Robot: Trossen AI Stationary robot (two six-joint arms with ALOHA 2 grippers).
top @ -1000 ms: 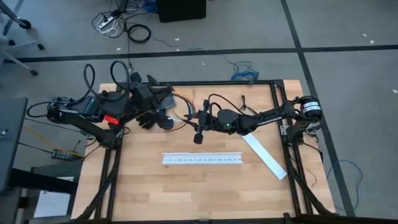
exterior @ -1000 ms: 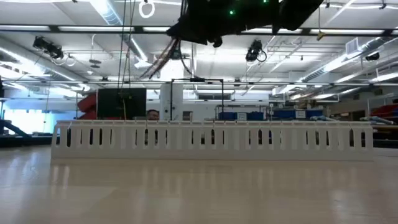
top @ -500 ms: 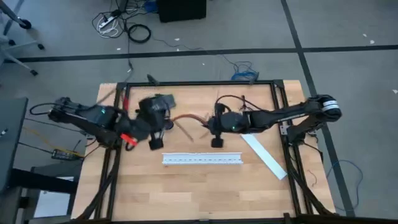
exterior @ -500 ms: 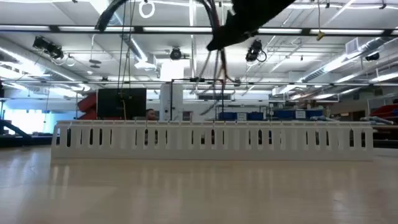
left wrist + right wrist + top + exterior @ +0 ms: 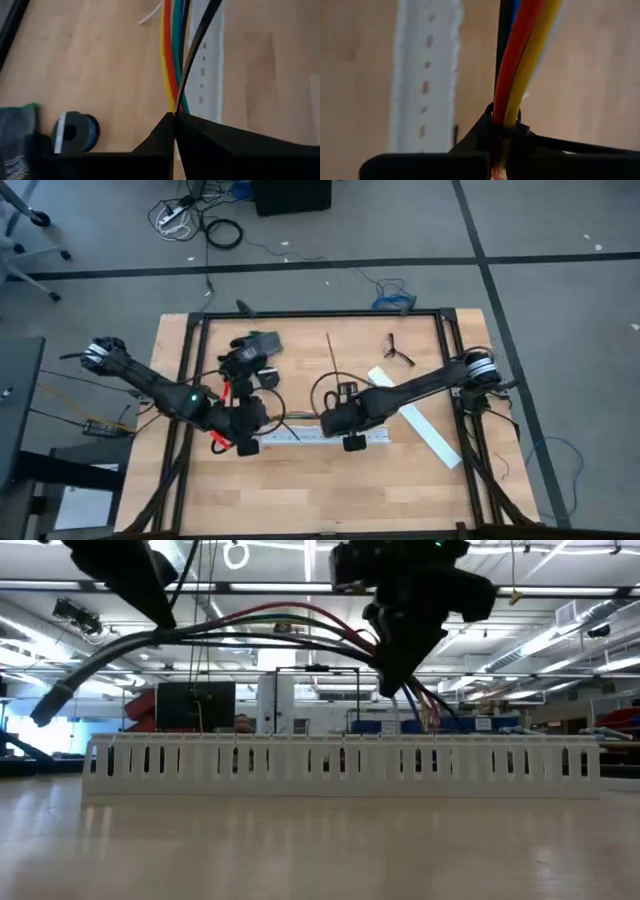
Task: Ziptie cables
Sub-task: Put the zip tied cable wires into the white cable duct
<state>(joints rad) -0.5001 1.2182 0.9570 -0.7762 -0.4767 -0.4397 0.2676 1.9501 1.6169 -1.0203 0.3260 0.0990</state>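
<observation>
Above table (image 5: 300, 490), pincers (image 5: 174, 120) pinching cables (image 5: 270, 625).

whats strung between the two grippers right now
The cables span from the left gripper to the right gripper, held above the white channel, clearest in the low view.

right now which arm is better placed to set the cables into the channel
Both claws are shut on the cables, stretched over the channel, so likely both lower together. If one leads, the right claw: its grip sits at the ziptie loop and nearer the channel's middle; the left claw is by its end.
</observation>
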